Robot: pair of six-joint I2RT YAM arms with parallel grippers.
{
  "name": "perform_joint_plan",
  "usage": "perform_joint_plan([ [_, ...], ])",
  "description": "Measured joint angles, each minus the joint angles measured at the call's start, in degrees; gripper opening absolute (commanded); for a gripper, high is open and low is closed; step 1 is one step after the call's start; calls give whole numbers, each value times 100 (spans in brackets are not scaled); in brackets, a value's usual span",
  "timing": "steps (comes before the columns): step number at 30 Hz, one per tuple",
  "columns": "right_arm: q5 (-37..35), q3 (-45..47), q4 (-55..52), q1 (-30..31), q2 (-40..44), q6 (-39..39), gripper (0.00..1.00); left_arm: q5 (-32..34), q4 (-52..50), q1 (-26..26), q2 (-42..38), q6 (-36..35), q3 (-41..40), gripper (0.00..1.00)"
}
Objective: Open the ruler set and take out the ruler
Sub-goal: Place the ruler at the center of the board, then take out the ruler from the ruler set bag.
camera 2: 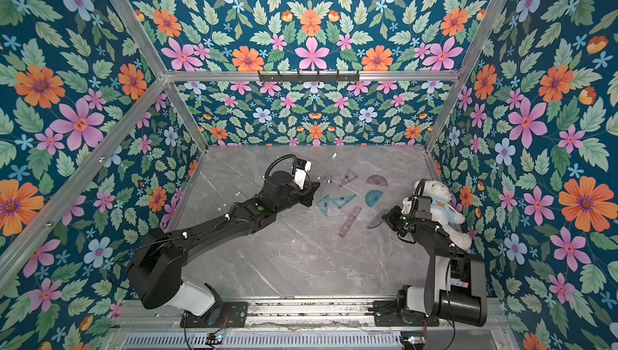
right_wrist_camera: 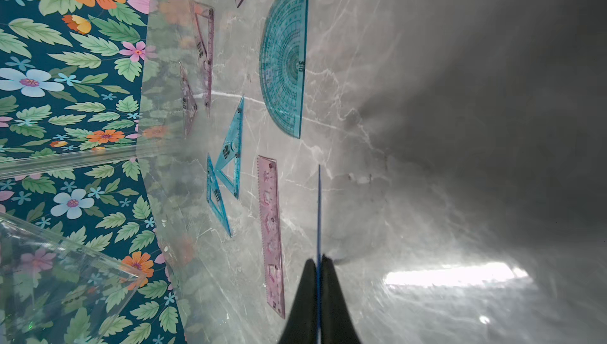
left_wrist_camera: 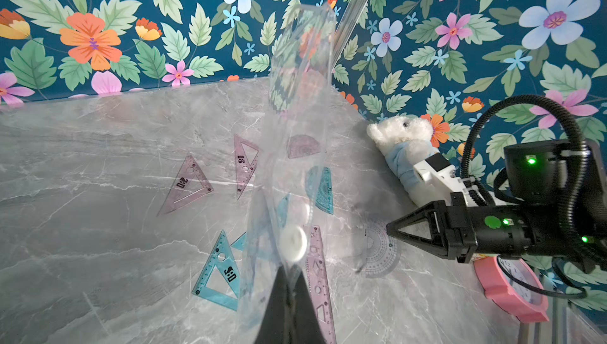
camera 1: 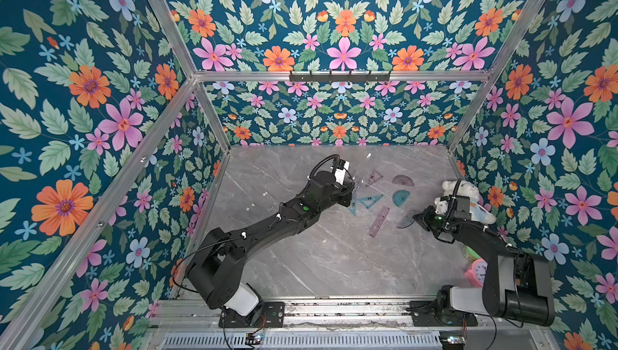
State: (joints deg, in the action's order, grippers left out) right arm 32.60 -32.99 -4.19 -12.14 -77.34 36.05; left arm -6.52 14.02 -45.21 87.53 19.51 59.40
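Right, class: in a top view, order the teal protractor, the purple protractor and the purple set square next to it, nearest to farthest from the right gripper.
1. Teal protractor: nearest, just beyond the right gripper, which is shut on a grey protractor.
2. Purple protractor: farther back, behind the teal one.
3. Purple set square: farthest, back and to the left.

White plush bear [camera 1: 481, 213], 3 o'clock on grey marble surface [camera 1: 334, 264], pink clock [camera 1: 475, 274], 4 o'clock, black hook rail [camera 1: 339, 77], 12 o'clock, floral walls [camera 1: 100, 114].
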Motion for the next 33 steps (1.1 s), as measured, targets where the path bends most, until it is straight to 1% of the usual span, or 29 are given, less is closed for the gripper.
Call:
perform_joint_plan([
  [5,0,-15,142,-9,-90,0,1,-35,-24,0,-4,-13,0,0],
  [8,-2,-17,146,-9,-114,2,15,-39,-39,0,-4,-13,2,0],
  [10,-13,-33,140,-9,-114,-2,20,-42,-39,0,-4,-13,2,0],
  [13,-57,-70,133,-9,-109,-7,24,-63,-48,0,-4,-13,2,0],
  [21,-247,-70,50,-9,37,-46,29,-61,-74,0,-59,-13,-2,0],
  [26,-435,-190,-363,-2,474,-175,29,-57,-98,0,-76,-15,-17,0],
  [28,-529,-304,-573,109,772,-181,30,-55,-92,0,-55,-28,-17,0],
  [29,-603,-400,-723,262,960,-203,30,-52,-98,-2,-33,-35,-11,0],
  [31,-741,-651,-986,654,1311,-247,29,-55,-127,-9,17,-35,2,0],
  [33,-907,-935,-1167,1121,1600,-302,26,-57,-151,-17,68,-37,55,0],
])
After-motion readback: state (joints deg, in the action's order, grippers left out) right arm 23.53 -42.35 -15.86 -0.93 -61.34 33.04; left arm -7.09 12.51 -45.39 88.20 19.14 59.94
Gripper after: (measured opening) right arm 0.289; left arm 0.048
